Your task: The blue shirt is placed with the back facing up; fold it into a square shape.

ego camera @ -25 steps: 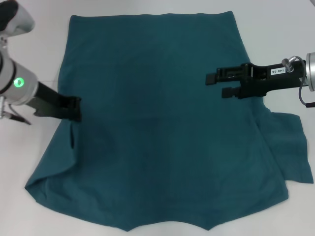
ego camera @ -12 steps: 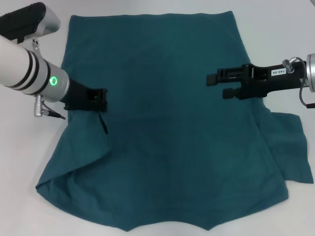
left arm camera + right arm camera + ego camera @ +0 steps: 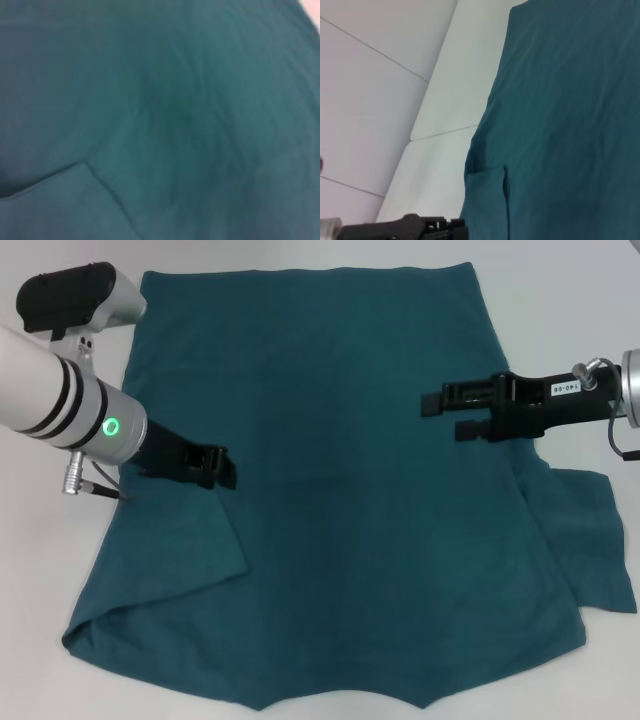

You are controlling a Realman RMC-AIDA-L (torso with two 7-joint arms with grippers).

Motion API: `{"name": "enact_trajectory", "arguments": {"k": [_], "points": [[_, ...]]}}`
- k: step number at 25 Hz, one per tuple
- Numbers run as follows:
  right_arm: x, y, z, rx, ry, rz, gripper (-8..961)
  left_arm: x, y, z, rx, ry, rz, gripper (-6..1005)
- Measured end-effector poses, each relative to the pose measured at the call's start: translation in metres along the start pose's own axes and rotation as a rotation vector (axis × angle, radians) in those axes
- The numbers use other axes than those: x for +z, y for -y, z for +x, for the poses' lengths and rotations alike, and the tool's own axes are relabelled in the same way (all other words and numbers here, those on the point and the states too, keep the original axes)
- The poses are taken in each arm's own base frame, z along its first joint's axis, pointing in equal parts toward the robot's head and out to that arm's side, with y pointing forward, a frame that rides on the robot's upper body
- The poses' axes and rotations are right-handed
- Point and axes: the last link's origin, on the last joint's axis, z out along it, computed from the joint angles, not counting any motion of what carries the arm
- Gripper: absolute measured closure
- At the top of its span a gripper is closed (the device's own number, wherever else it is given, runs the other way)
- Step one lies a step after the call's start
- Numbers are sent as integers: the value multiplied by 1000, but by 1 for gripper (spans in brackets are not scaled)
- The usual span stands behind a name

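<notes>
**Desk:** Since a second ago, what has moved?

**Photographer:** Only the left gripper (image 3: pixel 222 466). It has travelled from the left hem inward over the blue shirt (image 3: pixel 340 490), dragging the left sleeve across so that it now lies as a folded flap (image 3: pixel 175 540) on the shirt's back. Its fingers are starting to open at the cloth edge. By my reading, the first side fold is nearly laid and the release has begun.

**Desk:** And to the right?

**Photographer:** The right gripper (image 3: pixel 440 414) hangs over the shirt's right half, fingers apart, holding nothing. The right sleeve (image 3: pixel 590 540) lies unfolded on the white tabletop (image 3: pixel 560 300).

**Desk:** Do the wrist cameras add anything?

**Photographer:** The left wrist view shows only cloth close up, with the flap's edge (image 3: pixel 100 185). The right wrist view catches the left gripper (image 3: pixel 427 227) at the shirt's far edge.
</notes>
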Motion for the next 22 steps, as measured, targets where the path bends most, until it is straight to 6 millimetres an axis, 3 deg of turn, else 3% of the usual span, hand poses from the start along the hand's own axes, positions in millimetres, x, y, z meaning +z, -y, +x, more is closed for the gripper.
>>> {"name": "enact_trajectory", "arguments": {"k": [7, 13, 17, 20, 22], "points": [[0, -2, -2, -79, -17, 18, 153, -32, 12, -16, -93, -104, -168, 573], [-9, 2, 0, -178, -21, 28, 157, -59, 40, -69, -173, -149, -407, 444], [-14, 4, 1, -208, -22, 35, 159, -67, 48, -101, -161, -164, -493, 357], [-18, 9, 3, -199, -27, 57, 161, -65, 50, -118, -190, -159, -511, 160], [-21, 14, 5, -172, -35, 86, 162, -63, 52, -123, -207, -161, -505, 128]]}}
